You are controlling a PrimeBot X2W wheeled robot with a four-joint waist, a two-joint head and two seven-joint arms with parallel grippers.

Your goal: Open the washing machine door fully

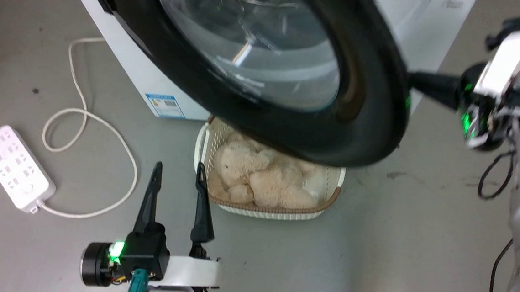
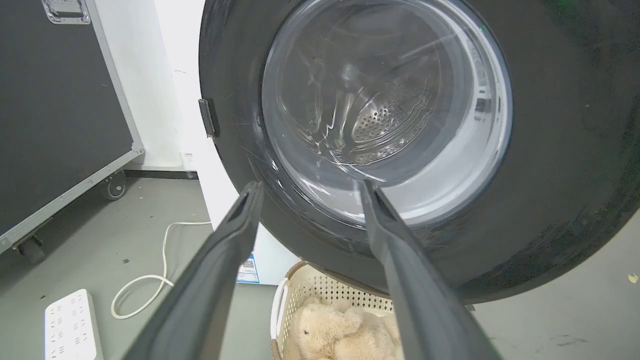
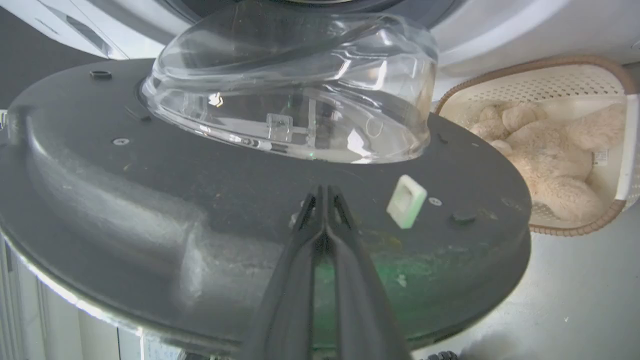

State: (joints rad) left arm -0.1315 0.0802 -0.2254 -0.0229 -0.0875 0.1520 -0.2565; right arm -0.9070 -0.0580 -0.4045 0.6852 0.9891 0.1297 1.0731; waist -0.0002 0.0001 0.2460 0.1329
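Note:
The washing machine door (image 1: 366, 88), a wide glossy black ring around a clear glass bowl (image 3: 300, 100), stands swung partly out from the white washing machine (image 1: 420, 11). My right gripper (image 1: 415, 82) reaches in from the right behind the door's free edge. In the right wrist view its fingers are shut together, and the right gripper (image 3: 322, 189) has its tips against the door's inner face (image 3: 150, 200), just left of a white latch loop (image 3: 407, 201). My left gripper (image 1: 179, 166) hangs open and empty low in front of the door (image 2: 560, 150), apart from it.
A cream perforated basket (image 1: 273, 211) holding a beige plush toy (image 1: 253, 174) sits on the floor under the door. A white power strip (image 1: 14, 167) and its looped cable (image 1: 79, 113) lie to the left. A black wheeled case (image 2: 50, 100) stands left of the washer.

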